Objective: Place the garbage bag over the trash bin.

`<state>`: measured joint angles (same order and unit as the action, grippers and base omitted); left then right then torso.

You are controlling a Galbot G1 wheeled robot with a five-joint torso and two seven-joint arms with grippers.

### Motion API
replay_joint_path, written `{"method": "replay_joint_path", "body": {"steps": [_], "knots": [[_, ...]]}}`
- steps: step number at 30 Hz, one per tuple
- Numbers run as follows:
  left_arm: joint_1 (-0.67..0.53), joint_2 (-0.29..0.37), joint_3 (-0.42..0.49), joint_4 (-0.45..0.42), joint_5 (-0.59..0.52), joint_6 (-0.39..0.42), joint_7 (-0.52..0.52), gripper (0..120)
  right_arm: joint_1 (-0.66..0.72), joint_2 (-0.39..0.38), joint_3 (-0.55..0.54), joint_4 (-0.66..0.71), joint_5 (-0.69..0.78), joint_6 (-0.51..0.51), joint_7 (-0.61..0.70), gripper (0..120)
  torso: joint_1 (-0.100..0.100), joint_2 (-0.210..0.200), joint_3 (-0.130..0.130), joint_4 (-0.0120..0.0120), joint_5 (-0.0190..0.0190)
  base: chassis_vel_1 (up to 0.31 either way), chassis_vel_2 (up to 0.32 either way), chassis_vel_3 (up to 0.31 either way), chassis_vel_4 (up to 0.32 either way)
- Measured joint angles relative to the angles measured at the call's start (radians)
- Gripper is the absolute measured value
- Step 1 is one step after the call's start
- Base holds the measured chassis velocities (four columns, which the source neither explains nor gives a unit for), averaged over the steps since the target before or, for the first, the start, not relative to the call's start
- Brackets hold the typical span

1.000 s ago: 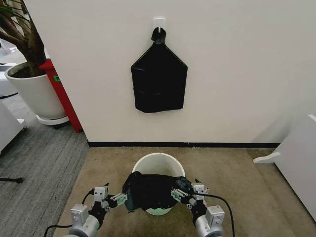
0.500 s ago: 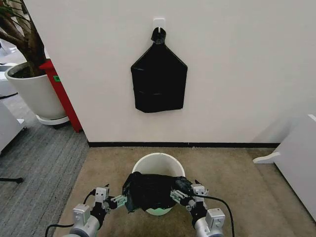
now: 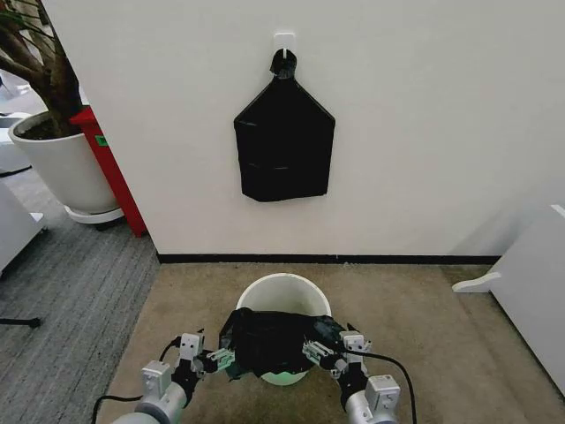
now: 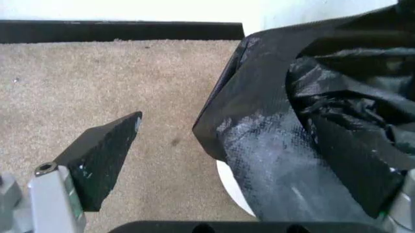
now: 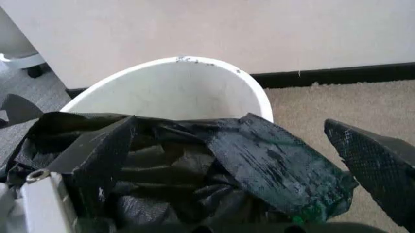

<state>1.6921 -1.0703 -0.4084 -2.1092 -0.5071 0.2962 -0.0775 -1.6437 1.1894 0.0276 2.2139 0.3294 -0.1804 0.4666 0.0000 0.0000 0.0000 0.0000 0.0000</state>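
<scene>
Your trash bin [image 3: 282, 291] stands on the carpet [image 3: 415, 336] near the wall; the garbage bag [image 3: 269, 340] drapes its near rim (far rim bare). Left gripper [image 3: 221, 360] and right gripper [image 3: 314, 350] are open-fingered beside the bag's edges.

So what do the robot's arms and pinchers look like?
Both arms are silver-grey metal tubes with black joints. The left gripper and right gripper have white blocks, small green parts and dark textured wedge-shaped fingers. A thin black cable loops beside each wrist.
</scene>
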Motion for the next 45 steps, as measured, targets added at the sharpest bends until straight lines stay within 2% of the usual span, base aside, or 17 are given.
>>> {"method": "replay_joint_path", "body": {"steps": [16, 25, 35, 45], "knots": [[-0.036, 0.033, -0.014, 0.004, -0.034, 0.026, -0.023, 100, 0.087, -0.032, -0.016, -0.064, 0.044, -0.027, 0.004, 100, 0.000, 0.000, 0.000, 0.0000, 0.0000, 0.000, 0.000, 0.000, 0.000], [-0.044, 0.037, -0.015, 0.004, -0.045, 0.027, -0.027, 100, 0.119, -0.048, -0.037, -0.109, -0.028, -0.091, 0.051, 100, 0.000, 0.000, 0.000, 0.0000, 0.0000, 0.000, 0.000, 0.000, 0.000], [-0.048, 0.035, -0.017, 0.004, -0.047, 0.027, -0.028, 100, 0.156, -0.057, -0.037, -0.141, -0.028, -0.114, 0.070, 100, 0.000, 0.000, 0.000, 0.0000, 0.0001, 0.000, 0.000, 0.000, 0.000], [-0.113, 0.063, -0.030, 0.019, -0.082, 0.026, -0.036, 100, 0.196, -0.079, -0.008, -0.151, 0.010, -0.113, 0.092, 100, 0.000, 0.000, 0.000, 0.0000, 0.0000, 0.000, 0.000, 0.000, 0.000]]}}
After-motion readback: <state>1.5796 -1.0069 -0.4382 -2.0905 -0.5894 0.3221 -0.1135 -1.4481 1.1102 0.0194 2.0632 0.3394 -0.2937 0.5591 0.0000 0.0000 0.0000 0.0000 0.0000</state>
